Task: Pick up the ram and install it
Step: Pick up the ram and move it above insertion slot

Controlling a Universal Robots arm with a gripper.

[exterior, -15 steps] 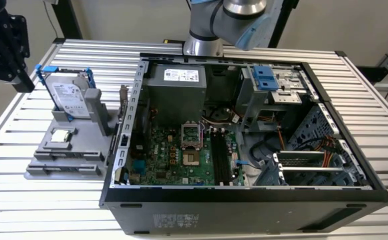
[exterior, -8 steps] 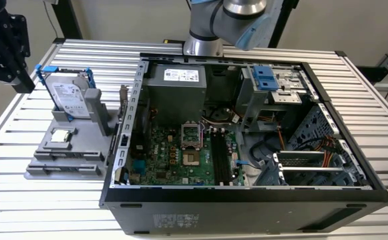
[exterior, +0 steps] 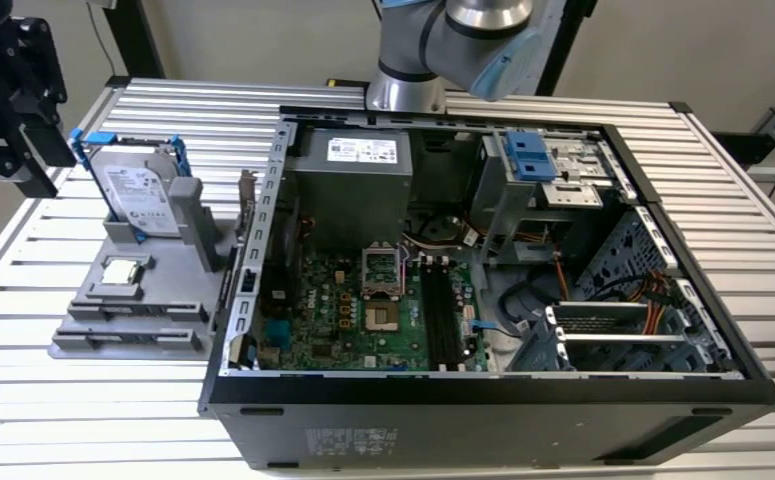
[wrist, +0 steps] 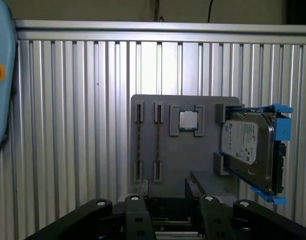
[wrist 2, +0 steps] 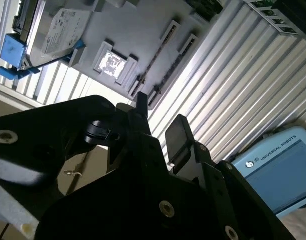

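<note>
Gripper [wrist: 171,207] hangs above the grey holder [wrist: 185,150], fingers [wrist: 135,212] spread wide, grasping nothing; the ram [wrist: 158,142] sits slotted there.

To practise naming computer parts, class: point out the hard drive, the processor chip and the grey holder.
hard drive [wrist: 243,144]: first wrist view, on its pale label.
processor chip [wrist: 187,120]: first wrist view, middle of its silver lid.
grey holder [wrist: 185,160]: first wrist view, bare flat surface.

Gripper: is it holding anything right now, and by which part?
Nothing is held. In the second wrist view the gripper has its fingers apart, with only the ribbed table showing in the gap between them.
</note>
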